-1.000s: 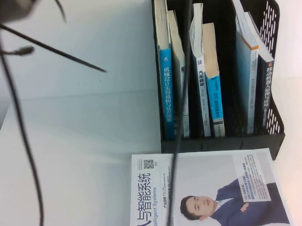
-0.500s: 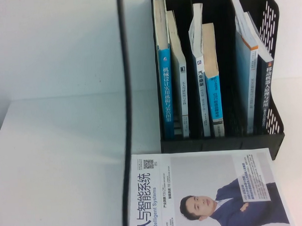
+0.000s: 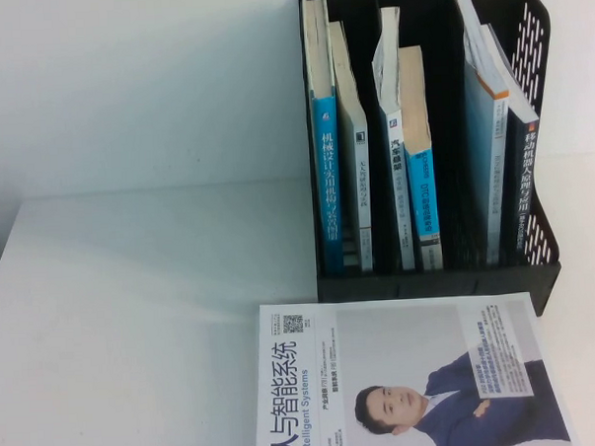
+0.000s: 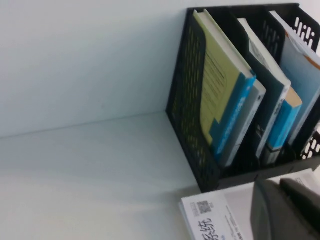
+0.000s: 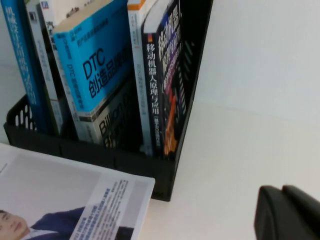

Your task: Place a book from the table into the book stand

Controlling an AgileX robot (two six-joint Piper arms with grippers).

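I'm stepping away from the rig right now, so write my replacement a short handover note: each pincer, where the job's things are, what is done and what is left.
Left pincer: out of the high view, seen only in its own wrist view, above the white book lying flat in front of the book stand; holding nothing.
Right pincer: likewise out of the high view, over bare table on the stand's right side; holding nothing.
The book, the blue and grey DTC one, stands spine out in the stand's middle slot.
Done: the book is in the stand and let go.
Left: nothing for this book; the white book is on the table.
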